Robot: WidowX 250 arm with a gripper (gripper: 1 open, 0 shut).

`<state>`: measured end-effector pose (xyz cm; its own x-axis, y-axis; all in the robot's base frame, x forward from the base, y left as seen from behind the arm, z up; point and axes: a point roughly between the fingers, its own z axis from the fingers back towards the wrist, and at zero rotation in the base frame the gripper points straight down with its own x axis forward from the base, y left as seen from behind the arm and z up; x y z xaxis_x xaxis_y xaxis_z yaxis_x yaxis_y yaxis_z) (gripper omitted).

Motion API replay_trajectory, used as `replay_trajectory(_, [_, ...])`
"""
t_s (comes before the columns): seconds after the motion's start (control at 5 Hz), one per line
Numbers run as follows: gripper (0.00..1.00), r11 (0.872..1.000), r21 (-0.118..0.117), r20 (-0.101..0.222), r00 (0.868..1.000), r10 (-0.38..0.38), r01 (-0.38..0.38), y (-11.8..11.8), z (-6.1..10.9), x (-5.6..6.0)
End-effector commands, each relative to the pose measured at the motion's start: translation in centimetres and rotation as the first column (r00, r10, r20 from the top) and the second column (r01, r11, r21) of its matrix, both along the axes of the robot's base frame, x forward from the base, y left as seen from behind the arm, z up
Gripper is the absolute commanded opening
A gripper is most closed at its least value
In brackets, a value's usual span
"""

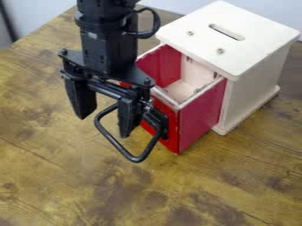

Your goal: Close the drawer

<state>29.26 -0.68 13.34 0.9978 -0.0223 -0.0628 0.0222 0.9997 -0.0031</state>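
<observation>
Tool: the black tool (116,122) looks nearest the camera, its fingers spread apart with no grip on anything that I can see.
Handle: the wire loop (134,160) sticks out below and between the fingers; whether they touch it, I can't tell.
Drawer: the red drawer (200,116) stands pulled out of the cream cabinet (255,81), its pale inside showing behind the arm.
Desk: the wooden desk (56,168) carries it all.
Snag risk: a finger could hook the loop, so a sideways or backward move might drag the drawer further out.
Slip risk: pushing on the thin wire rather than the red front could let the fingers slide off.
Jam risk: a shove off-centre could skew the drawer against its opening.
Shift risk: if the drawer binds, a hard push might slide the cabinet back instead.
</observation>
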Motion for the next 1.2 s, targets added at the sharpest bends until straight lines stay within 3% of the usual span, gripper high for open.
replay_trajectory(0.0, [1.00,1.000,0.003,0.162,0.987,0.010,-0.010,0.4,-0.4,-0.4])
replay_trajectory(0.2, [1.00,1.000,0.005,0.255,0.967,-0.002,0.001,0.8,-2.5,-0.4])
replay_trajectory(0.4, [1.00,0.998,0.003,0.229,0.972,-0.056,0.057,1.5,-4.2,0.5])
replay_trajectory(0.6, [1.00,0.994,0.005,0.224,0.969,-0.104,0.106,1.9,-4.8,1.0])
replay_trajectory(1.0, [1.00,0.996,0.006,0.213,0.973,-0.092,0.092,2.0,-6.9,1.7])
